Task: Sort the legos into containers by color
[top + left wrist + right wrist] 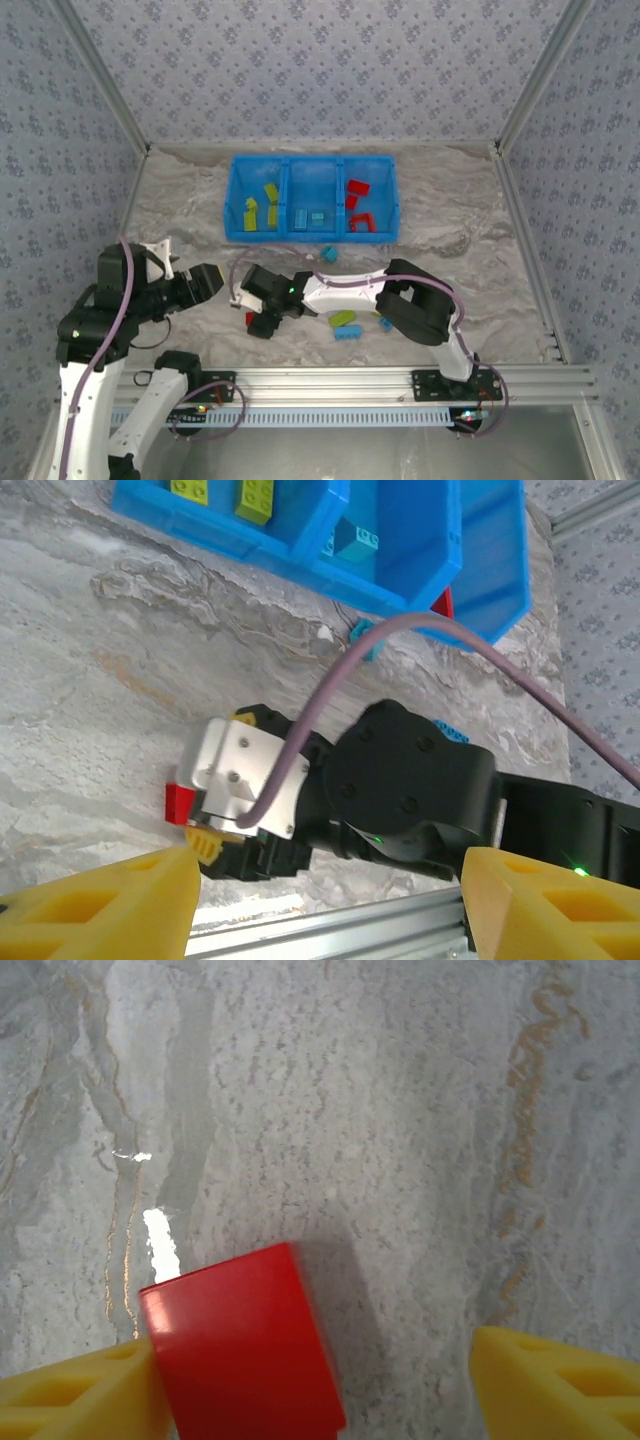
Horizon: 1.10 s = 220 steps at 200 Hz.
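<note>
You're mid-pick: right gripper spread around the red brick, not pinching yet, so close, lift, carry to the red compartment; left gripper spread, empty.

The marbled grey tabletop lies bare left and right of the long bright-blue plastic bin at the far middle. The black-and-white right arm stretches leftward across the near middle and bars that path. A small light-blue studded brick sits in the strip between arm and bin. A small yellow-green studded brick lies just near of the arm.
</note>
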Each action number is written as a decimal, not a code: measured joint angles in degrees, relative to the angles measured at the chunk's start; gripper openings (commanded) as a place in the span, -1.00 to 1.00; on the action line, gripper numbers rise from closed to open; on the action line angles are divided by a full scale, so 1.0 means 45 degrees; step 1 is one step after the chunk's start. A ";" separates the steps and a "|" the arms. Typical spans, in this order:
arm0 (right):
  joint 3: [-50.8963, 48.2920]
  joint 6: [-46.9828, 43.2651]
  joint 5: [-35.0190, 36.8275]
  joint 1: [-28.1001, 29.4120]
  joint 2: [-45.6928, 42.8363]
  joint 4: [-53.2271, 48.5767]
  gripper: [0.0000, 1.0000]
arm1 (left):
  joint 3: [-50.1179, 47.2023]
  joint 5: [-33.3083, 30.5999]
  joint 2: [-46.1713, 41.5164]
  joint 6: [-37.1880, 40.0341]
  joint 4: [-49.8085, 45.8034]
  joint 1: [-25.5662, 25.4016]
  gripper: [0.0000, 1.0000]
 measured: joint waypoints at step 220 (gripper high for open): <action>-0.3264 0.3920 0.2919 -0.3444 -0.6382 0.0272 -0.18 | 0.0656 -0.2992 0.1292 -0.0364 0.3264 -0.7485 0.31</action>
